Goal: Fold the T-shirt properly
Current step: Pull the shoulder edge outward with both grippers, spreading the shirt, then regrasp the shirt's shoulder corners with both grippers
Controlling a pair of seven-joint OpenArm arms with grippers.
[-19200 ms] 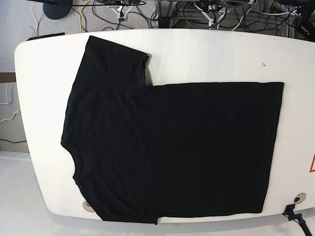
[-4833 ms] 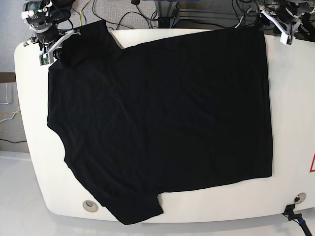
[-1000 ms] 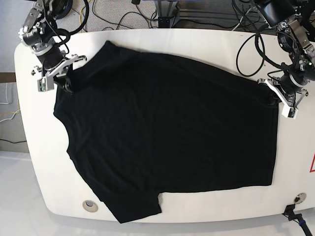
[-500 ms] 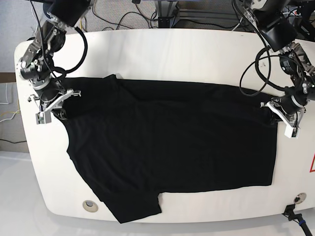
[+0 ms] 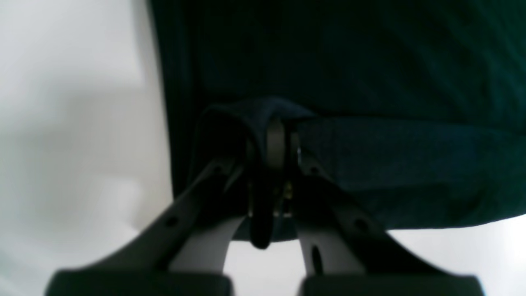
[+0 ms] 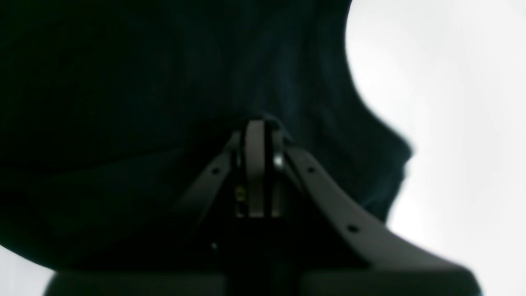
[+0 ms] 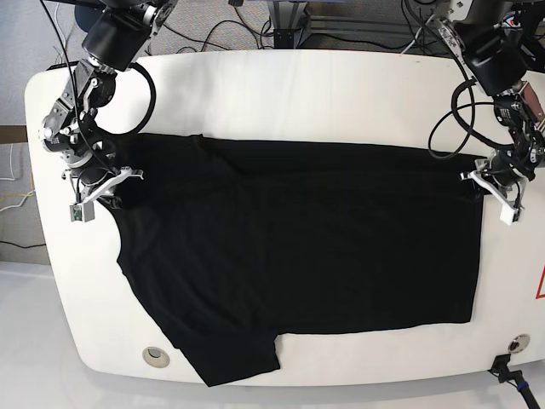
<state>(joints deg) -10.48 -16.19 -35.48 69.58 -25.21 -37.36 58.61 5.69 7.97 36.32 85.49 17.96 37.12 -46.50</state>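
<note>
The black T-shirt (image 7: 298, 247) lies on the white table (image 7: 341, 94), its far edge pulled toward the front into a fold; no print shows. My left gripper (image 7: 481, 186), at the right of the base view, is shut on the shirt's right edge. In the left wrist view the jaws (image 5: 277, 135) pinch a fold of black cloth (image 5: 370, 164). My right gripper (image 7: 106, 189), at the left of the base view, is shut on the shirt by its sleeve end. In the right wrist view the jaws (image 6: 257, 139) pinch dark cloth (image 6: 144, 102).
Cables (image 7: 213, 17) and a stand lie on the floor behind the table. A round hole (image 7: 156, 354) sits at the table's front left and another (image 7: 517, 345) at the front right. A red marking (image 7: 540, 285) shows at the right edge.
Both grippers have moved further toward the table's front, dragging the shirt's far edge with them. The folded band across the top has widened and the edge lies straighter.
</note>
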